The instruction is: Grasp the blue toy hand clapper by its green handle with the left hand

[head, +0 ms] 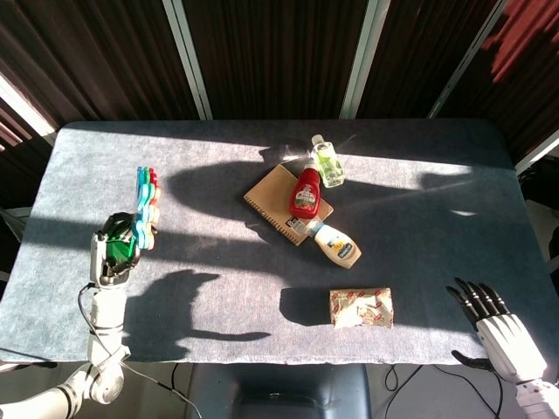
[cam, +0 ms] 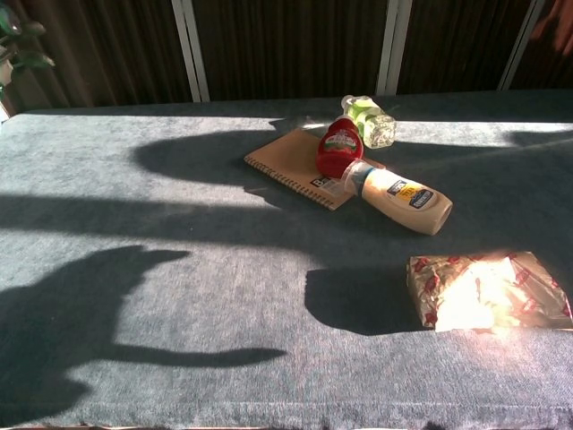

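In the head view my left hand (head: 112, 253) is raised over the table's left side and grips the green handle (head: 124, 250) of the toy hand clapper (head: 145, 202). The clapper's blue, red and yellow palms stand edge-on above the fingers. The chest view shows only a dark sliver of that hand (cam: 16, 40) in the top left corner. My right hand (head: 494, 325) rests off the table's near right corner with its fingers spread, holding nothing.
On the grey table (head: 419, 218), right of centre, a brown notebook (head: 278, 199) carries a red ketchup bottle (head: 305, 193). A clear green bottle (head: 328, 162) lies behind it and a cream squeeze bottle (head: 335, 245) in front. A wrapped packet (head: 361, 307) sits near the front edge.
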